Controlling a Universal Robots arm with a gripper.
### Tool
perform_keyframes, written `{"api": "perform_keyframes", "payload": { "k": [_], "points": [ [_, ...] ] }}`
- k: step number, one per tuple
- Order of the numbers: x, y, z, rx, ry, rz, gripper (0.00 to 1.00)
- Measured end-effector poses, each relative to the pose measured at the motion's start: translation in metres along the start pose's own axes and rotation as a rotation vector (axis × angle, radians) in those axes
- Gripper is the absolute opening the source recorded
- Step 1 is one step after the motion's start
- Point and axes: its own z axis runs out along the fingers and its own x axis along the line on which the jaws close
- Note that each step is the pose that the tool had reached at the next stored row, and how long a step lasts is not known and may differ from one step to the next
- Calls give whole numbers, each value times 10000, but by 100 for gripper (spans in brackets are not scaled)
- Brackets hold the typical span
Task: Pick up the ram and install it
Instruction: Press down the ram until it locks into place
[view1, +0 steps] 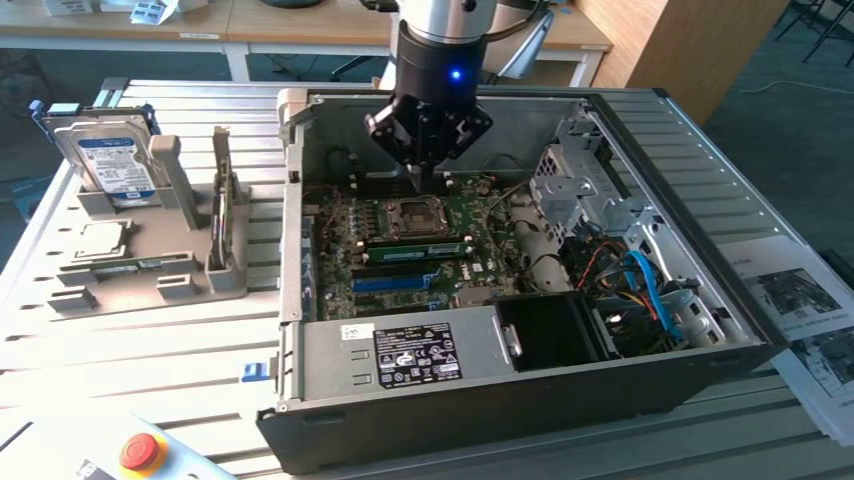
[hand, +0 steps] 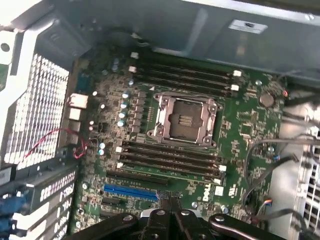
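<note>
We see the end effector (view1: 422, 182) pinched shut, empty, above the motherboard (view1: 400, 250) inside the open case (view1: 534, 390); a ram (view1: 420, 250) sits slotted there.

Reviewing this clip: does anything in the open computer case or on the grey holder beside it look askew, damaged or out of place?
Nothing stands out. A green RAM stick stands on edge in a slot beside the empty CPU socket, and the shut gripper hangs above the motherboard holding nothing. Cables look loose but undamaged.
</note>
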Motion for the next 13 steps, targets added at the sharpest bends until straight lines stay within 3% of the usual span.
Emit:
{"api": "perform_keyframes", "payload": {
  "k": [6, 13],
  "points": [
    [0, 0, 1, 2, -16, 929, 11],
    [0, 0, 1, 2, -17, 1012, 11]
  ]
}}
